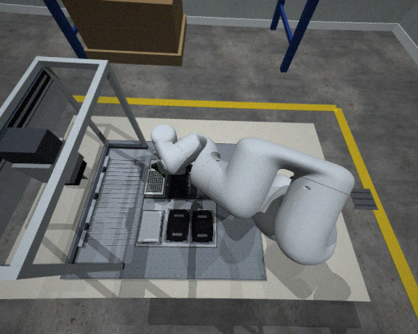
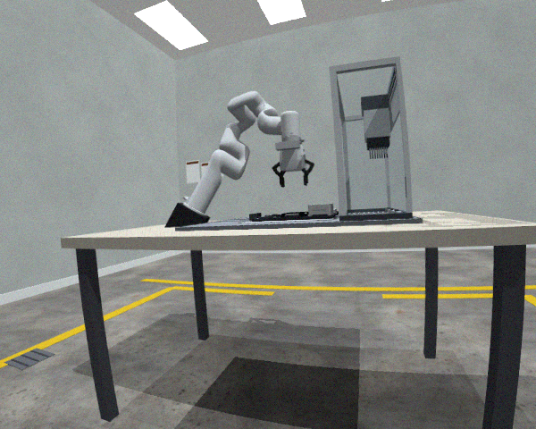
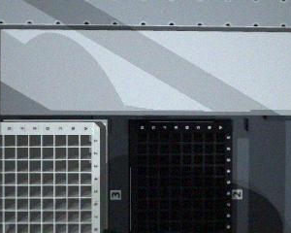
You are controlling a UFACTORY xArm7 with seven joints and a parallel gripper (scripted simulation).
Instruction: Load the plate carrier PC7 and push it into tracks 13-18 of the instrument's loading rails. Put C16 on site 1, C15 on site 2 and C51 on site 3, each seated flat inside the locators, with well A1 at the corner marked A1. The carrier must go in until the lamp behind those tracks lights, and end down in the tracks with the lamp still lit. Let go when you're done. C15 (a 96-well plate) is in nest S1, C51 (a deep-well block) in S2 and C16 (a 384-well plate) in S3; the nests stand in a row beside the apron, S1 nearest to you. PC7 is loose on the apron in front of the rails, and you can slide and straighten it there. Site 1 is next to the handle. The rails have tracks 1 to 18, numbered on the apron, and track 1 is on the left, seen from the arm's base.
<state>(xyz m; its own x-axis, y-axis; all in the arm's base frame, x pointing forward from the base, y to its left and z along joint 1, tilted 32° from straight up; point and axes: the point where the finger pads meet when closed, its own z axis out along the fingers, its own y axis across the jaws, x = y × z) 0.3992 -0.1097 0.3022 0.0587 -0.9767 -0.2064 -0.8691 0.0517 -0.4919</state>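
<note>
The carrier PC7 (image 1: 167, 186) lies on the apron in front of the far end of the rails (image 1: 117, 201). The white deep-well block C51 (image 1: 155, 181) sits on its site marked 3, as the wrist view (image 3: 41, 177) also shows. The black 96-well plate C15 (image 3: 179, 177) sits beside it on the site marked 2. Site 1 is hidden under my arm. The flat white plate C16 (image 1: 150, 226) lies in the nest nearest the rails. The two other nests (image 1: 190, 225) are empty. My gripper (image 2: 292, 180) is open and empty, high above the carrier.
The instrument's grey frame (image 1: 58, 161) stands over the rails, with its pipetting head (image 2: 377, 124) hanging inside. My arm arches over the carrier's near end. A brown crate (image 1: 129, 28) and blue posts stand on the floor beyond the table.
</note>
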